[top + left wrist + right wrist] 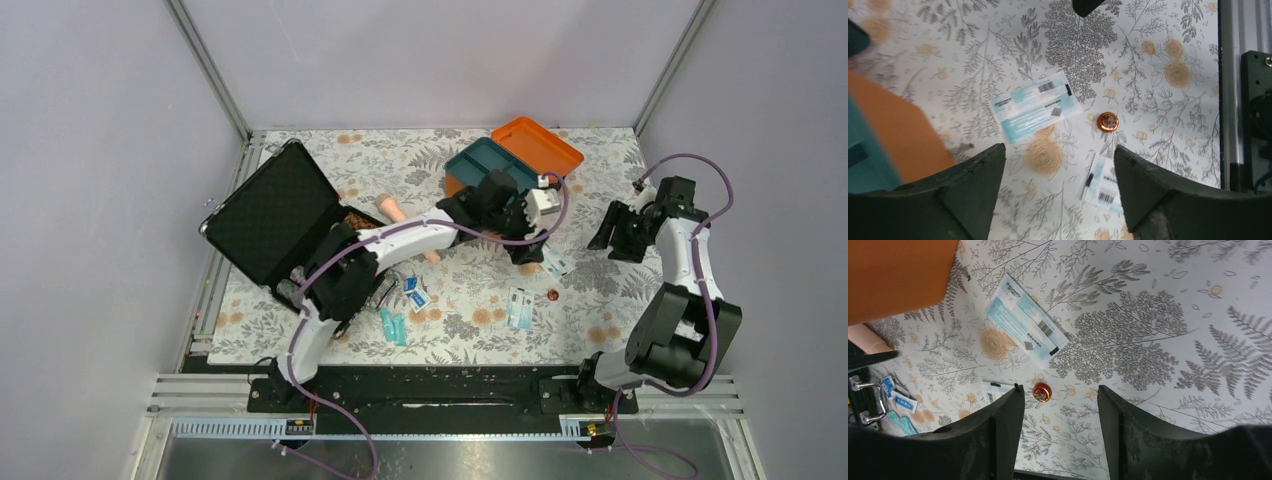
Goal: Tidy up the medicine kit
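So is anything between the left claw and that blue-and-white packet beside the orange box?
Nothing visible. The left gripper hangs open above the packet, which lies flat on the tablecloth. The small copper disc sits apart, beside it; the medicine kit too.

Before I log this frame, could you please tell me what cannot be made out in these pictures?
Medicine kit: in the top view, the left arm covers the tray's near part. In the left wrist view it is cut off by the left edge and blurred.
Black case: in the top view, the left arm hides most of its base.
Packet print: too small in every view.
Copper round thing: too small to identify.
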{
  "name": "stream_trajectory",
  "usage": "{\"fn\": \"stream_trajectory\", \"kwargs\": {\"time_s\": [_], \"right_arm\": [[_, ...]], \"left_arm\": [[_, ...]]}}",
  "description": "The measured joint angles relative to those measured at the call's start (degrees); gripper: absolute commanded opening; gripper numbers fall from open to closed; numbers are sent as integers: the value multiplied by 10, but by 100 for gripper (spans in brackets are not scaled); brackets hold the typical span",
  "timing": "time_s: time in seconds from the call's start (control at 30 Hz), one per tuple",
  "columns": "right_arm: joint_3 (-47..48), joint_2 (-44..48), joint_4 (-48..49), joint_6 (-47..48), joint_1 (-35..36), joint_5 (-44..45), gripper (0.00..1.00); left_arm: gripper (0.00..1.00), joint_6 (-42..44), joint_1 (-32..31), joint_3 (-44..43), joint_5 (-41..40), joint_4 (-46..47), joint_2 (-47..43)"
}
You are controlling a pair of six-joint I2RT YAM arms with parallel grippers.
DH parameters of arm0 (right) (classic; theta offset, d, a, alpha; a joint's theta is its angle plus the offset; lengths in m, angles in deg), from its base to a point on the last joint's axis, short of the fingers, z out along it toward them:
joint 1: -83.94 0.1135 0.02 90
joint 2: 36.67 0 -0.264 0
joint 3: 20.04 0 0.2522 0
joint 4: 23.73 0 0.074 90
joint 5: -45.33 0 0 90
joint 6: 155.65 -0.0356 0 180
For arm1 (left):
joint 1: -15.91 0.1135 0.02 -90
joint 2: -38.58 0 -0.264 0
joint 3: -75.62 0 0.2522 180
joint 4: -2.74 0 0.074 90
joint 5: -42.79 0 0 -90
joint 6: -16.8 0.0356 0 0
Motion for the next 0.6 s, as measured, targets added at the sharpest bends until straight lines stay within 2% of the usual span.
{"fn": "stream_trajectory", "kwargs": {"time_s": [0.03, 0.13, 0.37, 0.6], "right_arm": [[3, -12, 0, 1, 0, -8, 62], [10, -34, -1, 11, 0, -28, 62], [43, -66, -41, 91, 0, -59, 63], [60, -104, -72, 120, 0, -88, 63]], "left_arm": [[87, -7, -7, -5, -1, 7, 13], [90, -55, -23, -26, -29, 26, 52], [91, -219, -32, -97, -146, 63, 129], [91, -326, -33, -129, -174, 95, 176]]}}
